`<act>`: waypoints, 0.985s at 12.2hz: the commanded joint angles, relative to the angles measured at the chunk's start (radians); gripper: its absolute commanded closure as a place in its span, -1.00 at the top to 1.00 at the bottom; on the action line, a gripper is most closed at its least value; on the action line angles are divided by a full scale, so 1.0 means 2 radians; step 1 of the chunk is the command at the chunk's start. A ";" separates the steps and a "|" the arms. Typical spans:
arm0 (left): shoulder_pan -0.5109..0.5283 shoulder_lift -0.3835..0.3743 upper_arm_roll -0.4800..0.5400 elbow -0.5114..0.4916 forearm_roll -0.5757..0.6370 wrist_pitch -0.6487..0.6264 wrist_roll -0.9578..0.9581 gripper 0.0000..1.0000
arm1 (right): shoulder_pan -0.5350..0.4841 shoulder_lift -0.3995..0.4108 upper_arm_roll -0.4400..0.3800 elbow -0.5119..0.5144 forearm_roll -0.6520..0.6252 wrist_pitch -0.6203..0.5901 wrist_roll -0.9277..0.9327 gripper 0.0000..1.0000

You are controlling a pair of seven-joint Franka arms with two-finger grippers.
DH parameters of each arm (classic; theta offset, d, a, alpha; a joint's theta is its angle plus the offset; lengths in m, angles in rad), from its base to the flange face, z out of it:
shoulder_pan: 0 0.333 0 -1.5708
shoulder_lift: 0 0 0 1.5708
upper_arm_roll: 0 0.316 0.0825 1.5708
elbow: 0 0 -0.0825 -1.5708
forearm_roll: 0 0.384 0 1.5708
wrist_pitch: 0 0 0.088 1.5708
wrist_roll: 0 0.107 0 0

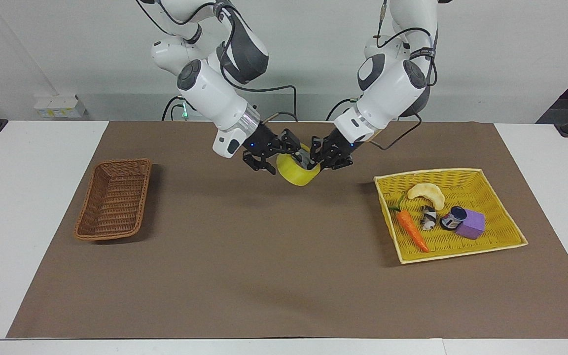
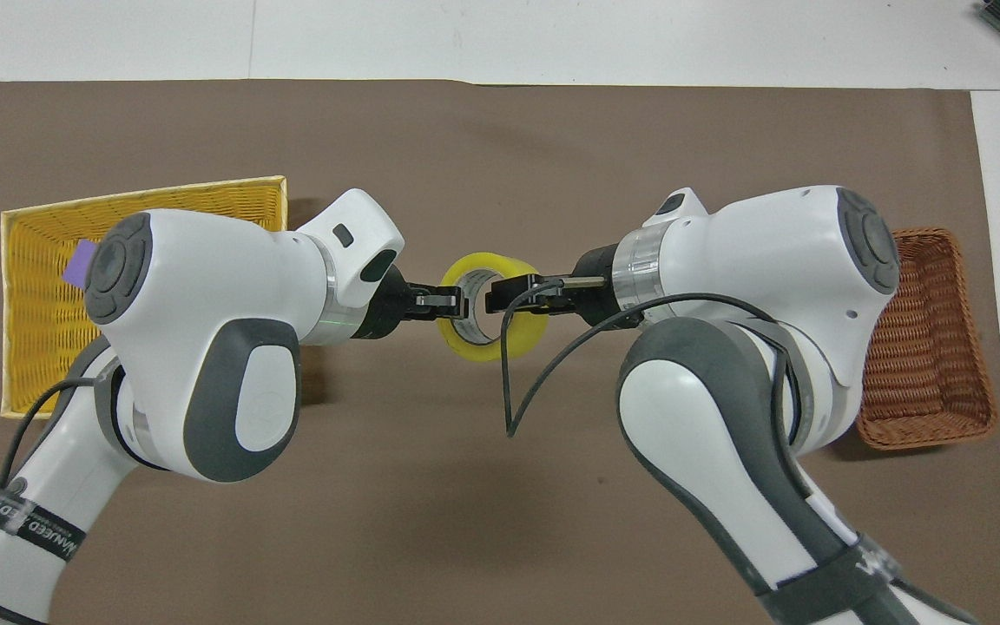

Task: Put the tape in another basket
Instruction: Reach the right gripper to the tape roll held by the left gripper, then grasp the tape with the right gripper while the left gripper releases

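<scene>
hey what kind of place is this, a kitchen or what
Likely a robotics lab, not a kitchen: two white arms over a brown mat, toy carrot in a yellow tray, bare wall.
</scene>
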 commanded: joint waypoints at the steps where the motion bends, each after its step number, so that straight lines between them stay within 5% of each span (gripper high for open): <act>1: -0.006 0.000 0.006 0.001 -0.008 0.014 -0.004 -1.00 | -0.001 -0.014 0.000 -0.009 0.018 -0.025 -0.003 -0.98; 5: -0.001 0.000 0.006 0.003 -0.004 0.014 0.005 -1.00 | -0.002 -0.013 0.000 -0.006 0.010 -0.036 0.029 -1.00; 9: -0.001 -0.001 0.006 0.006 -0.003 0.013 0.004 0.39 | 0.000 -0.013 0.000 -0.003 -0.009 -0.039 0.066 -1.00; 12: -0.001 -0.001 0.007 0.006 -0.003 0.013 0.005 1.00 | 0.001 -0.012 -0.001 -0.002 -0.025 -0.037 0.090 -1.00</act>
